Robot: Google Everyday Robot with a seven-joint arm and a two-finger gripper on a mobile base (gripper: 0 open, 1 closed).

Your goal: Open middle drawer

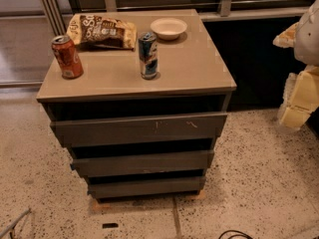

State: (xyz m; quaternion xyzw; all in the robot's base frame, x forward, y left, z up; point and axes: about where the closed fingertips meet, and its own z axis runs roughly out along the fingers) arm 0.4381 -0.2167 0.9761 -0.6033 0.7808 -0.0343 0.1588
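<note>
Speckled floor (259, 183) lies closest to me, with a dark cable (234, 233) looping in at the bottom edge, so I would mind that if the base has to roll in.

Beyond it stands the bench (194, 71), resting on a wooden base (99, 206) that peeks out underneath. A red soda can (67, 57), a blue and white can (148, 55), a chip bag (102, 31) and a white bowl (168, 28) all sit on top, back from the front edge. None of them hangs over the drawer fronts, so I judge they are out of the way of a pull, though the upright cans could tip if the bench is jerked.

My tool (298, 101) hangs at the right edge of the view, well apart from the bench and touching nothing. It is open.

The middle drawer (142, 163) sits between the top drawer (137, 128), which carries pale scratches, and the bottom drawer (147, 187). It is a long, flat, dark grey-brown panel with no handle, and it looks shut. A dark gap runs along its upper edge, which I take to be the only place to hook it.
</note>
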